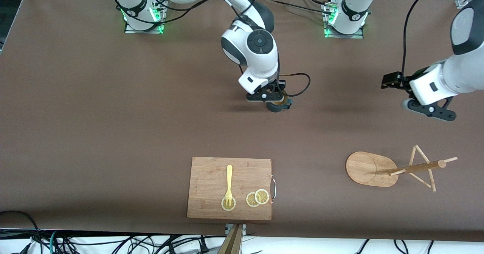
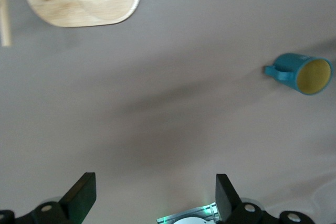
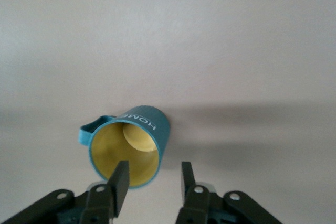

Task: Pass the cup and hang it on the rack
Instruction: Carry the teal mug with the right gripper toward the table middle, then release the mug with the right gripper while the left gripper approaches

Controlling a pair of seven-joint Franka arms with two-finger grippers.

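Front view: right gripper hides most of the cup, upright mid-table, handle toward the left arm's end; fingers parted clear above its rim. Left gripper open, waiting above the table.

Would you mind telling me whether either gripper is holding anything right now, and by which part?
Nothing is held. The right gripper is open clear above the cup, which stands on the table; the left gripper waits open and empty.
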